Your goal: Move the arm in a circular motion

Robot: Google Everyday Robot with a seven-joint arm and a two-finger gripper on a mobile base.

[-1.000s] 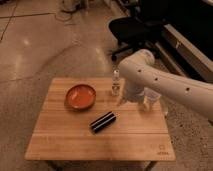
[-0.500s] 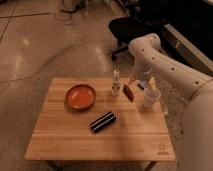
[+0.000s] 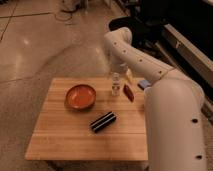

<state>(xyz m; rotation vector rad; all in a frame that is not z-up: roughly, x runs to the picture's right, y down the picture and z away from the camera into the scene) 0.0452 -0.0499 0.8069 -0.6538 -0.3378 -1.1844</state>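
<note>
White and glossy, the large robot arm of thick rounded tubular segments (image 3: 175, 120) filled the right side of the camera view. It rose from the lower right, ran up and left to a bend above the far edge of the pale wooden counter (image 3: 65, 135), then turned downward. The pale end effector (image 3: 120, 69) hung at that far edge, just above a small clear bottle (image 3: 116, 86). It was wide open, and it held nothing. A round orange-red bowl (image 3: 81, 96) sat left of the bottle. A black oblong block with a pale stripe (image 3: 103, 121) lay nearer the front edge. A dark red flat packet (image 3: 128, 93) lay just right of the bottle.
</note>
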